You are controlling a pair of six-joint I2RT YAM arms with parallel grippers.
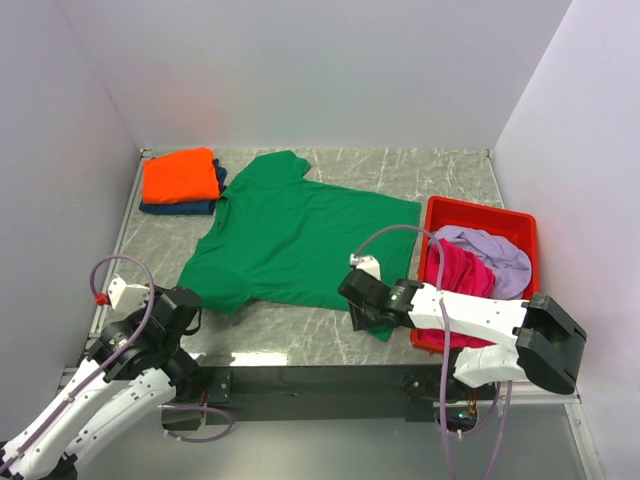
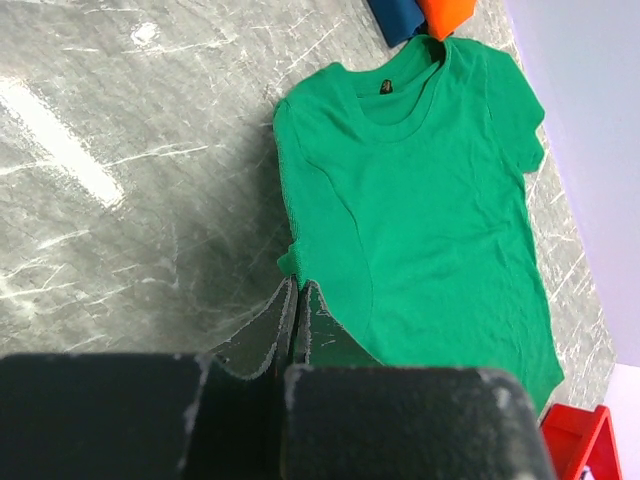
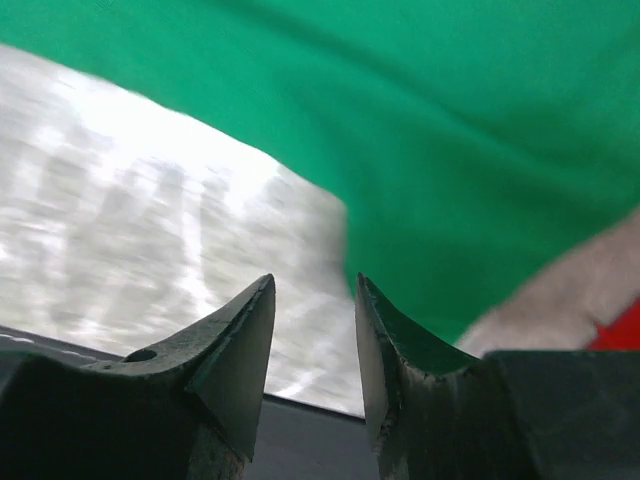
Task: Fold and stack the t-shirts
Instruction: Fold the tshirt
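Observation:
A bright green t-shirt (image 1: 300,230) lies spread on the marble table, its near left sleeve raised, collar toward the back left. My left gripper (image 1: 192,312) is shut, its tips (image 2: 297,285) right at the edge of the green t-shirt's (image 2: 430,200) near sleeve, holding it up. My right gripper (image 1: 358,300) is open over bare table at the shirt's front right hem corner, with nothing between its fingers (image 3: 315,285); the green t-shirt (image 3: 450,120) lies just beyond. An orange folded t-shirt (image 1: 180,175) rests on a navy folded one (image 1: 185,207) at the back left.
A red bin (image 1: 480,208) stands at the right, holding a magenta t-shirt (image 1: 462,270) and a pale lilac one (image 1: 495,250). White walls close in the table on three sides. The dark front rail runs between the arm bases.

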